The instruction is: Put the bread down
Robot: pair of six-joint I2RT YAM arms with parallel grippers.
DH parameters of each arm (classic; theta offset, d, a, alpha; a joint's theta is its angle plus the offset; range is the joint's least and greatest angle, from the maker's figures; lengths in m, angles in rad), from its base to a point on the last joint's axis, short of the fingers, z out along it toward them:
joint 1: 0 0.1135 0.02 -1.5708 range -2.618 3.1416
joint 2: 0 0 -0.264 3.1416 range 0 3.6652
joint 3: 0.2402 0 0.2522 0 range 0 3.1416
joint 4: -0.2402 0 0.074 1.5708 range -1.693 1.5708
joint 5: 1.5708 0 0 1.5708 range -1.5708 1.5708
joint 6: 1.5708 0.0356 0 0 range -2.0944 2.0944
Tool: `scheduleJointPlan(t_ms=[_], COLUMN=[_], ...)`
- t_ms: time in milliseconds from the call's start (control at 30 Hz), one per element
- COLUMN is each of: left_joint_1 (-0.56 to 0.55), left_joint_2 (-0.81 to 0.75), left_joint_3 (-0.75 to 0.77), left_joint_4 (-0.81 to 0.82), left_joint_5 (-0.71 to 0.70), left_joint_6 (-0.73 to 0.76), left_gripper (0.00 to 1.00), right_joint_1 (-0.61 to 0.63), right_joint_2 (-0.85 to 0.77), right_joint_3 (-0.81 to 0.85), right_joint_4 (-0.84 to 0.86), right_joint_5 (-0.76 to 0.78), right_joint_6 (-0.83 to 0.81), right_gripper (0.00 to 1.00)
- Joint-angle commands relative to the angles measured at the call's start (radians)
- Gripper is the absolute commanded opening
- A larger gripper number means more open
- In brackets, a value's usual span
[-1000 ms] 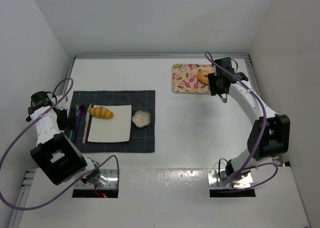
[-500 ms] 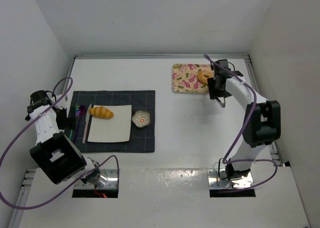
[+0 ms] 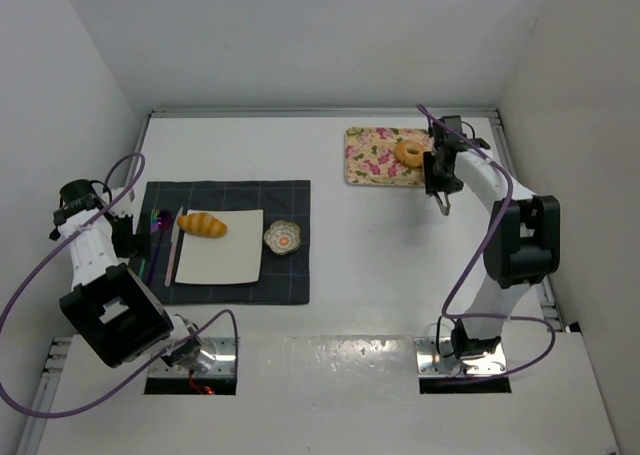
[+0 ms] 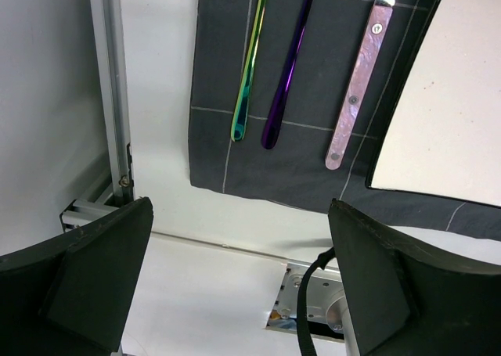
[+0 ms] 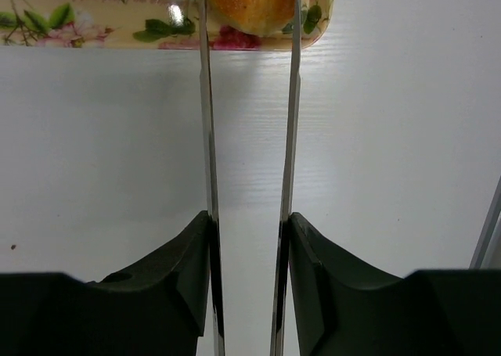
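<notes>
Ring bagel (image 3: 408, 153) sits at right end of floral tray (image 3: 370, 157), far right of bench (image 3: 380, 245). My right gripper (image 5: 249, 12) is narrow, thin blades pressed on bagel's two sides.

- Squeeze only enough to hold.
- Lift straight up, clear of tray rim.
- Likely target: white plate (image 3: 225, 265), well left.
- Twisted roll (image 3: 202, 224) lies on plate's far-left part, so aim for bare area apart from roll.

jaws seemingly pinching bread (image 5: 250, 4), floral tray (image 5: 94, 23) beneath
</notes>
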Motion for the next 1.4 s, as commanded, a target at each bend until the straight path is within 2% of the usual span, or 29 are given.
scheduleJointPlan(t_ms=[0, 200, 300, 333, 400, 500, 600, 633, 700, 867, 933, 1100, 1267, 1367], left_joint_1=[0.014, 0.014, 0.014, 0.014, 0.014, 0.014, 0.014, 0.014, 0.014, 0.034, 0.034, 0.034, 0.034, 0.034], left_joint_2=[-0.002, -0.002, 0.007, 0.016, 0.029, 0.039, 0.039, 0.039, 0.029, 0.019, 0.019, 0.019, 0.019, 0.019], left_joint_3=[0.032, 0.032, 0.032, 0.032, 0.055, 0.078, 0.078, 0.078, 0.078, 0.058, 0.049, 0.049, 0.049, 0.049], left_joint_4=[-0.008, 0.001, 0.011, 0.011, 0.011, 0.011, 0.011, 0.011, 0.011, 0.011, 0.011, 0.011, 0.011, 0.011], left_joint_5=[0.008, 0.008, 0.008, 0.008, 0.008, 0.008, 0.008, 0.008, -0.001, -0.001, -0.001, -0.001, -0.001, 0.008], left_joint_6=[0.000, 0.000, -0.020, -0.020, -0.031, -0.031, -0.031, -0.031, -0.031, -0.011, -0.011, -0.011, -0.011, -0.011], left_gripper=[1.00, 1.00, 1.00, 1.00, 1.00, 1.00, 1.00, 1.00, 1.00, 1.00, 1.00, 1.00, 1.00, 1.00], right_joint_1=[-0.002, 0.073, 0.163, 0.252, 0.320, 0.575, 0.679, 0.761, 0.843, 0.911, 0.920, 0.929, 0.931, 0.929], right_joint_2=[-0.095, -0.258, -0.327, -0.351, -0.356, -0.310, -0.221, -0.203, -0.129, 0.026, 0.073, 0.122, 0.141, 0.122], right_joint_3=[0.024, -0.015, -0.038, -0.051, -0.058, -0.030, 0.039, 0.060, 0.077, 0.183, 0.191, 0.220, 0.229, 0.231], right_joint_4=[0.027, 0.044, 0.075, 0.118, 0.139, 0.214, 0.235, 0.242, 0.282, 0.251, 0.270, 0.259, 0.216, 0.224], right_joint_5=[-0.014, 0.058, 0.049, 0.046, 0.046, 0.010, -0.012, -0.023, -0.043, -0.044, -0.101, -0.136, -0.188, -0.214], right_joint_6=[0.020, -0.002, 0.017, 0.020, 0.026, 0.046, 0.037, 0.040, 0.021, -0.028, -0.029, -0.015, -0.014, -0.022], right_gripper=[0.32, 0.30, 0.30, 0.29, 0.29, 0.29, 0.29, 0.29, 0.29, 0.29, 0.29, 0.29, 0.49, 0.57])
